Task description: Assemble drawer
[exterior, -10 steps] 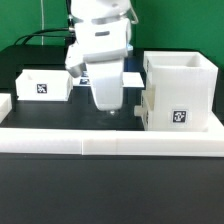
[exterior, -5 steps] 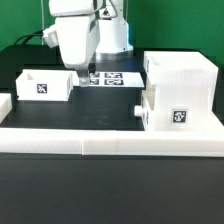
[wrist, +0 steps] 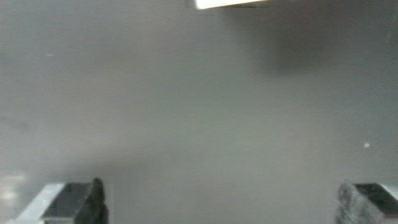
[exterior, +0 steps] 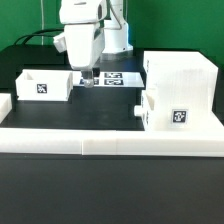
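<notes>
The tall white case (exterior: pixel 182 72) stands at the exterior view's right. One tagged tray (exterior: pixel 165 112) sits in its lower part and sticks out a little. The other open-top tray (exterior: pixel 44 85) lies on the dark table at the exterior view's left. My gripper (exterior: pixel 87 78) hangs just beside this tray's right end, close above the table, open and empty. In the wrist view my gripper (wrist: pixel 226 205) shows two fingertips (wrist: pixel 80 200) far apart over bare grey table, with a white edge (wrist: pixel 240 4) at the picture's border.
The marker board (exterior: pixel 115 79) lies flat behind the gripper, partly hidden by it. A long low white rail (exterior: pixel 110 141) runs along the table's front, and a short rail piece (exterior: pixel 4 105) stands at the exterior view's left. Cables hang behind the arm.
My gripper has moved away from the case's front, back and towards the exterior view's left, ending beside the left tray. Both trays and the case have stayed put.
</notes>
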Motion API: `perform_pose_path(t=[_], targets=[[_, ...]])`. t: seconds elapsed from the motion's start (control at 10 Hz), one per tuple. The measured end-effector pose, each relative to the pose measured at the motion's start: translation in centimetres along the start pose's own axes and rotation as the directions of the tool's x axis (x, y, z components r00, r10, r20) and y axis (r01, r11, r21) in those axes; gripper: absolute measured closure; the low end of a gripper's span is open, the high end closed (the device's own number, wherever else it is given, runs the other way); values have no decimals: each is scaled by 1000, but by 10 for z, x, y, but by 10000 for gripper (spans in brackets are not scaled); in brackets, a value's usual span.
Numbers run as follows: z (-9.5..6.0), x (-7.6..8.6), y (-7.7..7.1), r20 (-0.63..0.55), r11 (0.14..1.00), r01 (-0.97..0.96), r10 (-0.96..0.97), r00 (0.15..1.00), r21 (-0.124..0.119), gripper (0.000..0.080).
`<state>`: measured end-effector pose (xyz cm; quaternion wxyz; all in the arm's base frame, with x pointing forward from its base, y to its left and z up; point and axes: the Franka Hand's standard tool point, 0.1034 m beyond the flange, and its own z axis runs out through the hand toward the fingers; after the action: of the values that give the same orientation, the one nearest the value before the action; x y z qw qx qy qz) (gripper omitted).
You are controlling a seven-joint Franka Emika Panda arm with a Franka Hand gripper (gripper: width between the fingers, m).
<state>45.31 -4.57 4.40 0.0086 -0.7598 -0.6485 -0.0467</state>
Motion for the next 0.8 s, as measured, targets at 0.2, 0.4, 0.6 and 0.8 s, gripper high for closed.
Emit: perform_pose_path(t=[0.2,0.4,0.6,0.8], targets=[[1,0,-2,1,1000,-13,13,1000,4,151],[-1,-21,-3,6,983,-179,179,984,-33,151],[-6,-41,-25,7,927,-366,367,930,-82,151],[-5,-56,-39,-1,843,-530,532,847,-92,151]])
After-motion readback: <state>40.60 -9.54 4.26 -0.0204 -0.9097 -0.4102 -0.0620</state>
